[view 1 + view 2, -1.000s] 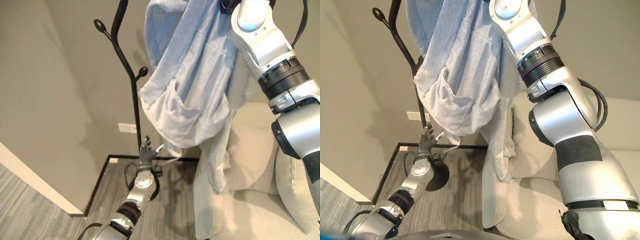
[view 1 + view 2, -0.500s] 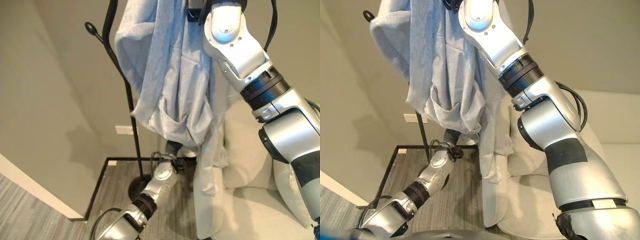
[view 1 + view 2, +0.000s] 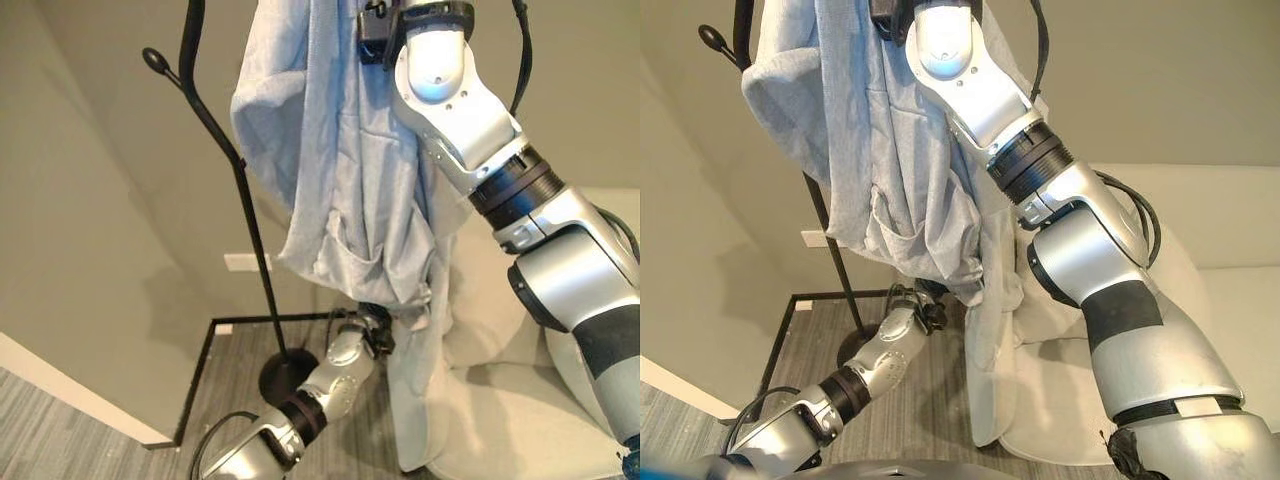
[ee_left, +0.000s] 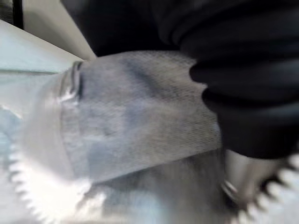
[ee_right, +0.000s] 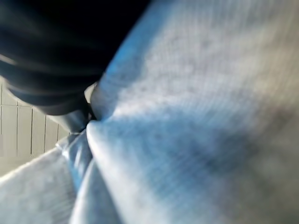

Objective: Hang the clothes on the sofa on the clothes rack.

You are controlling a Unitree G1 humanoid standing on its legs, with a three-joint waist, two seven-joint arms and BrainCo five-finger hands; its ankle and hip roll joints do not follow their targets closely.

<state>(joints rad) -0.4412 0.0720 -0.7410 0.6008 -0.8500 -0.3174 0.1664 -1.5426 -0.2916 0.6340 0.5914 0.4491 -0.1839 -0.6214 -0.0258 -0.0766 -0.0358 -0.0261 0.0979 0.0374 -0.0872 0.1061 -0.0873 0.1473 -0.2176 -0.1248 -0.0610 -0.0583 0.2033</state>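
A light blue zip-up garment (image 3: 350, 170) hangs from high up, beside the black clothes rack (image 3: 255, 260). My right arm reaches up along it. In the right wrist view my right hand (image 5: 42, 56) grips a gathered fold of the garment (image 5: 196, 116). The hem and one sleeve dangle down in front of the cream sofa (image 3: 520, 400). My left hand (image 3: 368, 328) is raised to the hem from below, and the cloth (image 4: 140, 116) lies across it, its fingers still wide open and only starting to close. A rack hook (image 3: 153, 58) at upper left is bare.
The rack's round base (image 3: 285, 378) stands on grey wood floor in a wall corner. A white wall plate (image 3: 243, 262) is behind the pole. The sofa's cushions (image 3: 1070, 330) fill the right side.
My right arm has carried the garment leftwards. My left hand has risen from near the rack's base up to the garment's hem. The camera has shifted too.
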